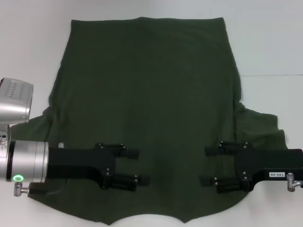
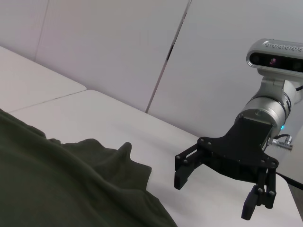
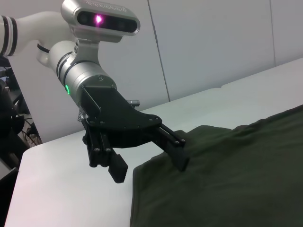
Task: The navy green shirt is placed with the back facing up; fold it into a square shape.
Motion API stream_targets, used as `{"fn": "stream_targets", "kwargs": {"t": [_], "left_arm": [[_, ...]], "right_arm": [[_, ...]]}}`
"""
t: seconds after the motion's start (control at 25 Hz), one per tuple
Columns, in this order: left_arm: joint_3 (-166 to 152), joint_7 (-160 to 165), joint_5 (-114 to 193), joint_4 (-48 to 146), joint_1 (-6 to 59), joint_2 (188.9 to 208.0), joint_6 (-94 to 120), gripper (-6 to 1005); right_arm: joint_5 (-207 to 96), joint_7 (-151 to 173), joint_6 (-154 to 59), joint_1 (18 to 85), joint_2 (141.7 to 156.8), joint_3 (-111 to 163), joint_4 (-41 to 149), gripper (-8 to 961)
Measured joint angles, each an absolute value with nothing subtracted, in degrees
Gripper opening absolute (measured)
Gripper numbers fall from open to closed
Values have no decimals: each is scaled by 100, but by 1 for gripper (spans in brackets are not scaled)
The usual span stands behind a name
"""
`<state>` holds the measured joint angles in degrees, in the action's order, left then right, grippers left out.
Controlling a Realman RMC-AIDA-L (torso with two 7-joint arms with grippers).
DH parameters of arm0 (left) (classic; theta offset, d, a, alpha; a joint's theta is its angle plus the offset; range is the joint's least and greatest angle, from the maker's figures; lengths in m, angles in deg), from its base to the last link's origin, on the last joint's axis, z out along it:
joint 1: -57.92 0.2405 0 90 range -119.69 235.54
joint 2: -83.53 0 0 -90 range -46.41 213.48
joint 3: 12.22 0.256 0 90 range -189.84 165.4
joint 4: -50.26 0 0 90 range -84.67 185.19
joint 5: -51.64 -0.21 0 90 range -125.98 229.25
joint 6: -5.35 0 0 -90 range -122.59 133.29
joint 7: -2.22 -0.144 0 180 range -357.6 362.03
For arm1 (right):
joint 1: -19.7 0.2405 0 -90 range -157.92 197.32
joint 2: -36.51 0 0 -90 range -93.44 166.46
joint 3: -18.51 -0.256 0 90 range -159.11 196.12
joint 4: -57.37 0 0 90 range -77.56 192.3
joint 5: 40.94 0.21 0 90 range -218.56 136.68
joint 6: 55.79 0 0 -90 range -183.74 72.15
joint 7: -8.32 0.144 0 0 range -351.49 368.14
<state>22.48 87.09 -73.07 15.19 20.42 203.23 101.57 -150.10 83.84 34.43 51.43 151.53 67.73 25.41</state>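
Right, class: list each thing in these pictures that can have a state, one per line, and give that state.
shirt: spread flat on the table, plain side up, not folded yet, sleeves rumpled.
left pincer: open, over the shirt at its near left, holding nothing.
right pincer: open, over the shirt at its near right, holding nothing.
table: white, shirt lying on it.

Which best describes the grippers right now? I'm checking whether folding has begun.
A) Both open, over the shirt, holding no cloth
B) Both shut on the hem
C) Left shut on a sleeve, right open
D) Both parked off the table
A: in the head view the left gripper and right gripper face each other over the shirt with fingers spread, and the wrist views show nothing between their fingers.
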Motion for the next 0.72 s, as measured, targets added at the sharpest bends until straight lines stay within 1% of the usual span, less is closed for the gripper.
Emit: {"fn": "stream_targets", "kwargs": {"t": [0.72], "left_arm": [[2253,8703,-7308,1513,2040,20334,10171,918]], "right_arm": [[-15010,8434,3451,5142,15153,6797,2547,931]]}}
